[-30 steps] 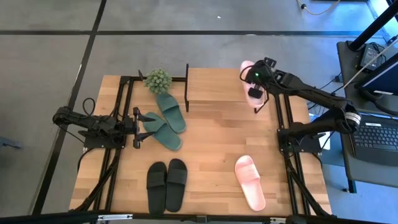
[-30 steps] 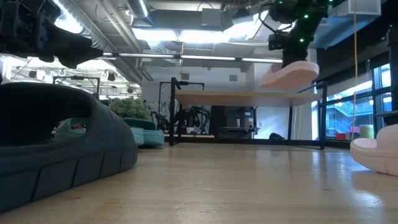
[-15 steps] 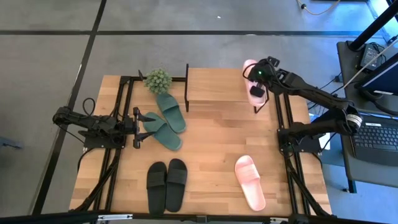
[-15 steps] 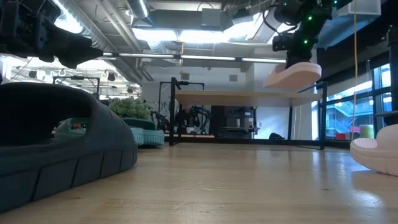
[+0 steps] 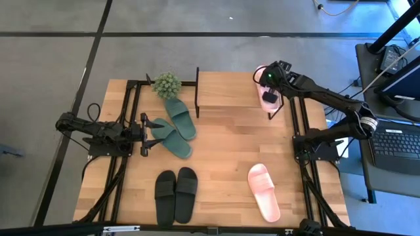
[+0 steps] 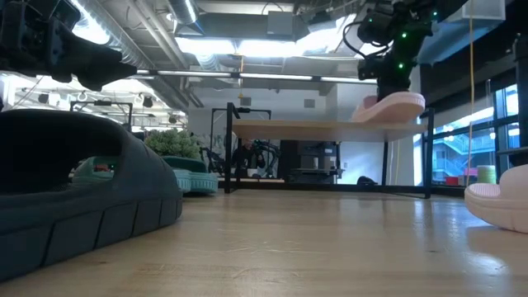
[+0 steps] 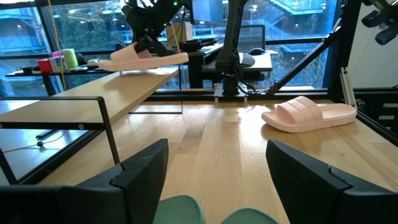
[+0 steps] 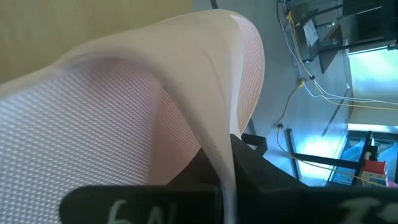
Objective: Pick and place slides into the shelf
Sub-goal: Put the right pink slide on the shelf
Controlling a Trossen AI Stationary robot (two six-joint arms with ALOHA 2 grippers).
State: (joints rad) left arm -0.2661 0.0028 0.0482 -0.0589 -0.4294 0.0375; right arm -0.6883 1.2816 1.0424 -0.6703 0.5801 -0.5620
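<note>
Grey concrete floor surrounds the light wooden surface (image 5: 223, 164), on which the shelf (image 5: 226, 92) stands at the far edge, its plank top carried by thin black side frames. At the shelf's right end the right end effector (image 5: 268, 92) is clenched on the strap of 1 light pink slide (image 5: 261, 73), whose sole lies on or just over the plank top at that end; in the low view the same pink slide (image 6: 389, 107) sits level with the plank, and whether it rests fully on it cannot be told. The right wrist view shows the pink strap pinched edge-on between the dark fingers (image 8: 205, 180). The second pink slide (image 5: 264, 191) lies on the surface well in front of the shelf, towards its right side. To the left of the shelf, just beside its left frame, stands a small potted plant (image 5: 167, 84), and the 2 dark green slides (image 5: 174, 128) lie just in front of the plant, touching or overlapping one another. The left end effector (image 5: 146, 134) is held raised to the left of the shelf, right beside the green slides, its fingers spread apart and released, holding nothing. The 2 black slides (image 5: 176, 194) lie side by side well in front of the shelf, towards its left side.
</note>
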